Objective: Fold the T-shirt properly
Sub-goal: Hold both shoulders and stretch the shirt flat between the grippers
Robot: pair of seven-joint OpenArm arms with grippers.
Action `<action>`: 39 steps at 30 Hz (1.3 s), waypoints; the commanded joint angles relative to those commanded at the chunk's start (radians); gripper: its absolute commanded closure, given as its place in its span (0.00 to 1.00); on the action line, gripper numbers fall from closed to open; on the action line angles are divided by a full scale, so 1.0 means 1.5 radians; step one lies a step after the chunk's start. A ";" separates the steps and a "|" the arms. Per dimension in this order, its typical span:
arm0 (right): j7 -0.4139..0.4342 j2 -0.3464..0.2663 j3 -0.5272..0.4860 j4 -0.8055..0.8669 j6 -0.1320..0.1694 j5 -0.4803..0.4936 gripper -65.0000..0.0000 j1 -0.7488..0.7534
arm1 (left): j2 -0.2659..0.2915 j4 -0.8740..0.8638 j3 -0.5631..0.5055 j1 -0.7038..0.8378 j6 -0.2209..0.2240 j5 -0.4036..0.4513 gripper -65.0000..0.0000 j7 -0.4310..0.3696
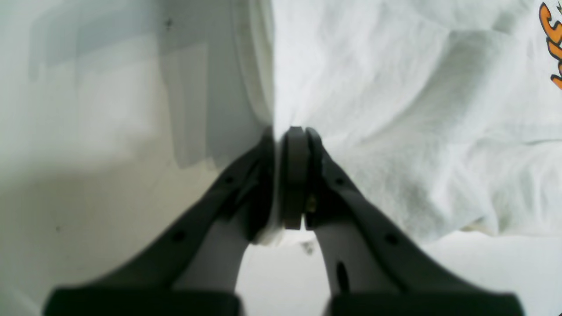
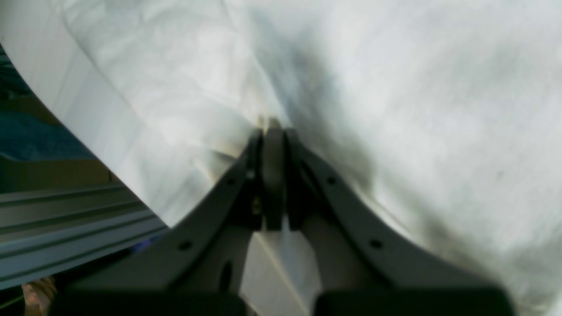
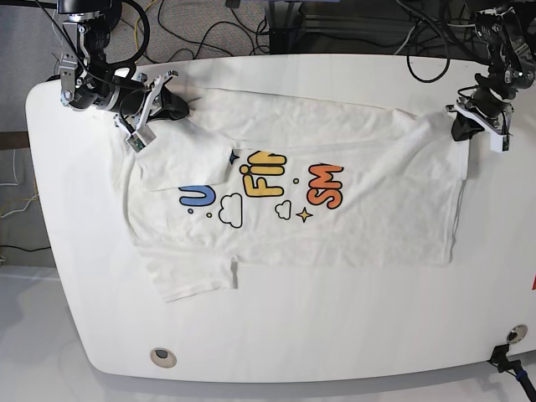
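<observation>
While it lies print-up and creased across the white bench (image 3: 335, 335), the soft cotton T-shirt (image 3: 335, 243) has its far edge folded over the lettering. The left gripper (image 1: 290, 131) pinches cloth at the far right; the right gripper (image 2: 272, 125) clamps cloth at the far left. Cables (image 3: 251, 33) trail beyond.
</observation>
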State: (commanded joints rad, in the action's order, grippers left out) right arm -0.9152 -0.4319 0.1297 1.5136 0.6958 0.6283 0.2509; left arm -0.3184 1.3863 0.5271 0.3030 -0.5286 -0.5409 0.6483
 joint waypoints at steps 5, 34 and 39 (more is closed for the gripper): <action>0.000 0.000 0.000 0.000 0.000 0.000 1.00 -0.005 | 0.002 0.000 0.015 0.000 0.000 0.000 1.00 0.000; -0.001 -0.004 -0.001 0.003 0.000 0.000 1.00 0.056 | 0.015 0.064 0.030 0.183 -0.001 0.000 1.00 0.001; -0.001 -0.005 0.000 0.003 0.000 0.000 1.00 0.065 | 0.013 0.065 0.030 0.184 -0.001 0.001 1.00 0.001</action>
State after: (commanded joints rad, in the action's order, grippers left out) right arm -0.9168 -0.4396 0.1297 1.5182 0.6958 0.6283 0.3491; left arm -0.2984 1.4845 0.5715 0.5792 -0.5301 -0.5393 0.6498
